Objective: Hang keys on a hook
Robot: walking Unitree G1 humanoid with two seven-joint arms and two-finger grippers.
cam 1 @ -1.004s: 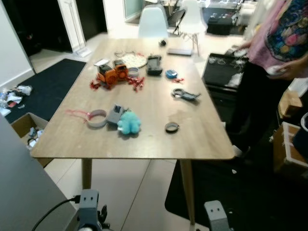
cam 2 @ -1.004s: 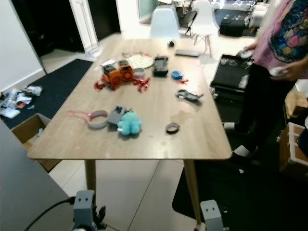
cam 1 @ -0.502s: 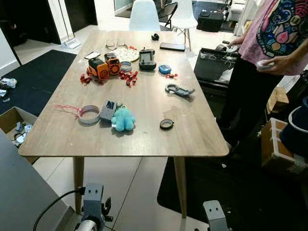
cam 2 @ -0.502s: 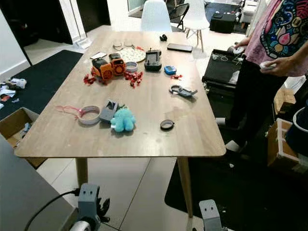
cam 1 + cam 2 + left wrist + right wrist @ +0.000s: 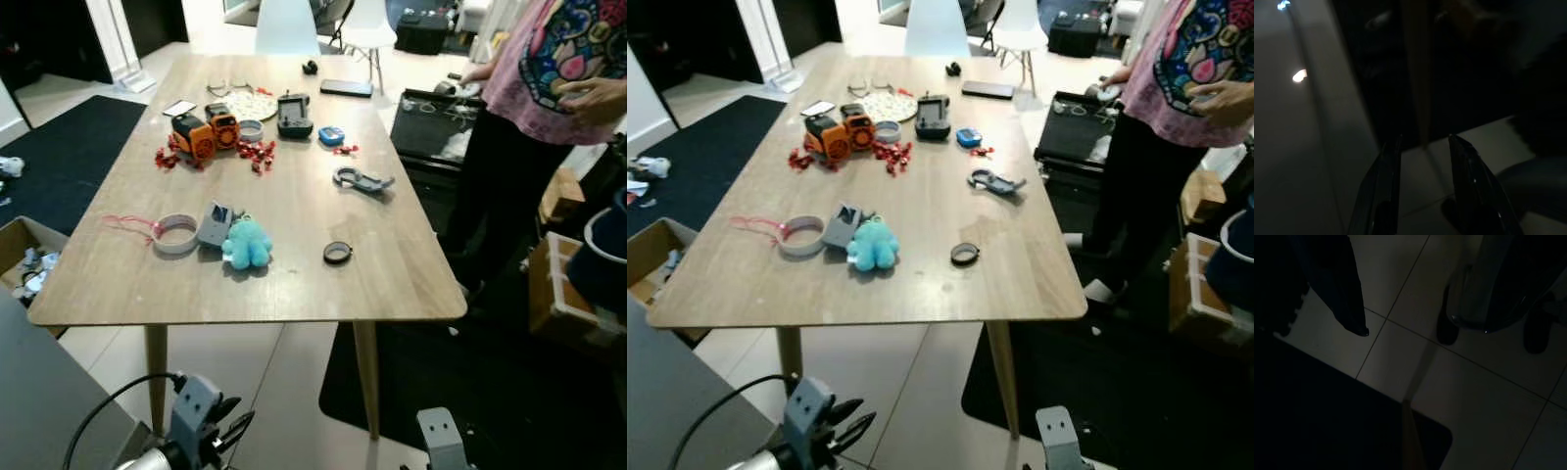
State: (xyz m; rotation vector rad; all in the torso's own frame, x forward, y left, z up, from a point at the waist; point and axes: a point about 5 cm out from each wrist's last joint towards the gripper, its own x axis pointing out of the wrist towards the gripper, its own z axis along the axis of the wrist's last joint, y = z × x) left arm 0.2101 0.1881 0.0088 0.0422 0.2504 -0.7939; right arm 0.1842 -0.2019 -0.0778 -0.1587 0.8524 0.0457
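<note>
Wooden and pale, the long rectangular table (image 5: pixel 294 284) carries a scatter of small things. Near its front edge lies a grey key fob with a fluffy turquoise plush charm (image 5: pixel 233 238), the keys of the task, touching a grey roll of tape (image 5: pixel 176 234) that trails a thin pink string. A small black ring (image 5: pixel 337 253) lies to their right, well apart, and a grey carabiner-like clip (image 5: pixel 361 179) sits further back. At the far end are two boxy orange-and-black devices, scattered small red pieces (image 5: pixel 257 154), a black handheld controller (image 5: pixel 293 116), a small blue object (image 5: pixel 330 135) and a flat dark phone (image 5: pixel 346 88); the smallest bits there are too blurred to name.

On the right stands a person in a pink patterned top (image 5: pixel 549 69), cut off at the frame's edge.

Low at the bottom edge, the left gripper (image 5: pixel 231 428) hangs below the table's level with its jaws spread a little and holding nothing; its wrist view is very dark, showing what may be a table leg ahead. The right arm's grey wrist (image 5: pixel 438 441) shows at the bottom edge, and its jaws stand wide apart: the dark right wrist view shows two black fingers (image 5: pixel 1349 293) over floor tiles.
</note>
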